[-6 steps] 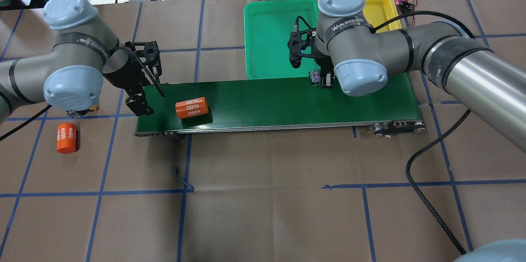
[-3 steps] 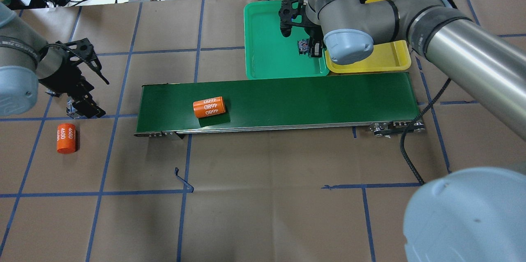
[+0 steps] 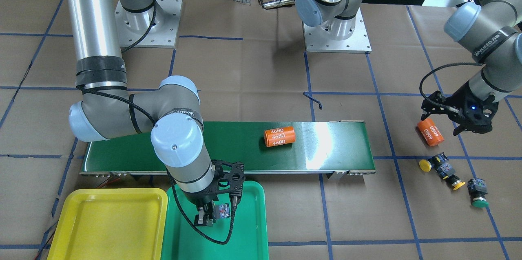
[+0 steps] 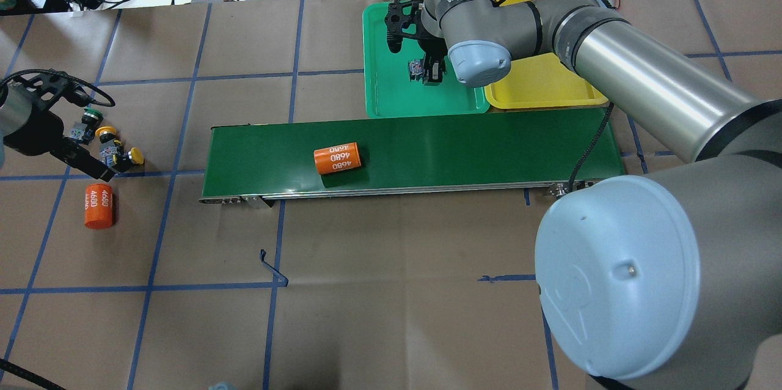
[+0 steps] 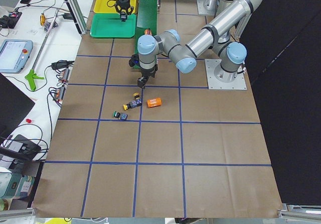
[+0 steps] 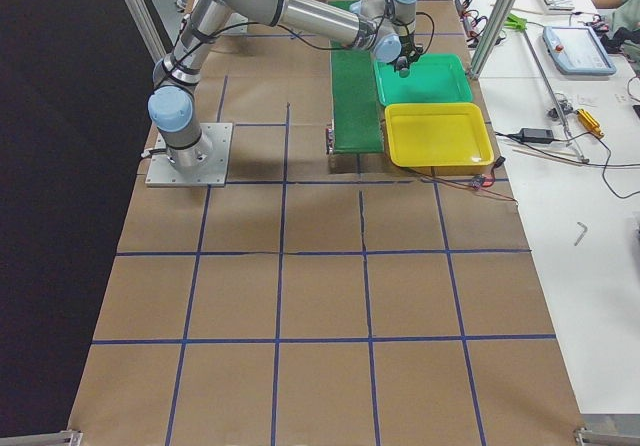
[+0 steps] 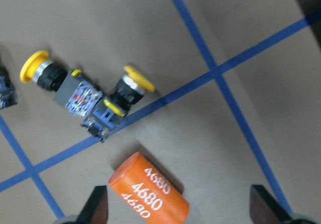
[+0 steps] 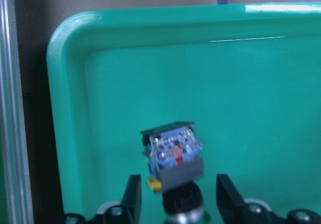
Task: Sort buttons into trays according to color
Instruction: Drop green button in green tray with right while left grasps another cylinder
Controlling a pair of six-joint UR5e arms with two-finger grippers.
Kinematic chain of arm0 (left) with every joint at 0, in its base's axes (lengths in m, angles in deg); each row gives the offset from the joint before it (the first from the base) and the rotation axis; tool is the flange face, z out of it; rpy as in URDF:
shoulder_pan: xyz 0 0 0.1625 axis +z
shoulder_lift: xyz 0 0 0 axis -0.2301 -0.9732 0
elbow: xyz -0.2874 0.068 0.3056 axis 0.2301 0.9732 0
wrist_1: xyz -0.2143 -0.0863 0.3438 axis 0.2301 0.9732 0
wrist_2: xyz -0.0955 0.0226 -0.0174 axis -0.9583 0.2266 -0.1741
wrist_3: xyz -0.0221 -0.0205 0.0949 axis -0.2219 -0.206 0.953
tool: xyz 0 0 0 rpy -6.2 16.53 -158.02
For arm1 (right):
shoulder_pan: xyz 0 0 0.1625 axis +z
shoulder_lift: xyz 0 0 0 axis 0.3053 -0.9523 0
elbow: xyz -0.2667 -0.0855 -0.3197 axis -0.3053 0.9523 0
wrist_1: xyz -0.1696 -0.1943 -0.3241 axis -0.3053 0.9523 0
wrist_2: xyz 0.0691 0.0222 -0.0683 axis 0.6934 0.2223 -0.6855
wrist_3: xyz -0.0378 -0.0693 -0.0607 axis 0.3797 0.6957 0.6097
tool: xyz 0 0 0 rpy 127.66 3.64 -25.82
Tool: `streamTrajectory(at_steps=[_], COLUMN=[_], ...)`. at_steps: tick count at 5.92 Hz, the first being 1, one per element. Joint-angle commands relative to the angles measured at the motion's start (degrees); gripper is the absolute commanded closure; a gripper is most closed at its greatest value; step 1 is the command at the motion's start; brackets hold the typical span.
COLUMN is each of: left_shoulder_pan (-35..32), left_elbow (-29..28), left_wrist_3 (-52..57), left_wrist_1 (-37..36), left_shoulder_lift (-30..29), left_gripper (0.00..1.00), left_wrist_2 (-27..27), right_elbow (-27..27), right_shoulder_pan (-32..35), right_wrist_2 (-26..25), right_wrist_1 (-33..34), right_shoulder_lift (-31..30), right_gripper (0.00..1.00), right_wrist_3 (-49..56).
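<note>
The right gripper (image 8: 178, 186) releases one button (image 8: 175, 156) above the green tray (image 4: 391, 93), far right. The left gripper (image 7: 178, 211), spread, hovers over an orange cylinder (image 7: 148, 194) beside three other buttons (image 3: 442, 168), far left.

Overhead and front-facing views, opposed, steeply down over one shared conveyor belt (image 4: 458, 151); wrist cameras close-in.
</note>
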Motion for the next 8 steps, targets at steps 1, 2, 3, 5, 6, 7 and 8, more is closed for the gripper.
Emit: streamTrajectory(at_steps=[1,2,3,5,6,7,8], left_shoulder_pan=[2.2,2.2,2.3,2.3,2.3,2.3,2.3], left_elbow=[0.2,0.8,1.9,2.6,2.6,2.6,2.4], left_wrist_3=[-7.9,-15.5,-17.7,-18.9,-18.8,-18.5,-18.3], left_wrist_1=[-5.5,-5.4,-5.5,-5.5,-5.5,-5.4,-5.4], left_shoulder_lift=[-5.6,-6.5,-7.0,-8.7,-9.0,-9.4,-9.3], left_gripper=[0.08,0.09,0.09,0.23,0.27,0.37,0.68], left_wrist_2=[4.3,4.4,4.5,4.5,4.6,4.6,4.8], right_elbow=[0.2,0.0,-0.2,-0.6,-1.3,-2.2,-4.0], right_shoulder_pan=[-0.1,-0.1,-0.1,-0.3,-0.3,-0.3,-0.3], right_wrist_2=[0.4,0.3,-1.1,-1.7,-1.5,-1.5,-1.0], right_wrist_1=[-1.2,-4.9,-14.5,-28.7,-34.4,-34.7,-33.7], right_shoulder_lift=[-1.3,-4.7,-9.9,-19.5,-23.7,-25.9,-25.6], right_gripper=[0.00,0.00,0.00,0.00,0.00,0.00,0.00], right_wrist_3=[-0.1,-0.2,-1.1,-2.9,-2.8,-2.8,-2.2])
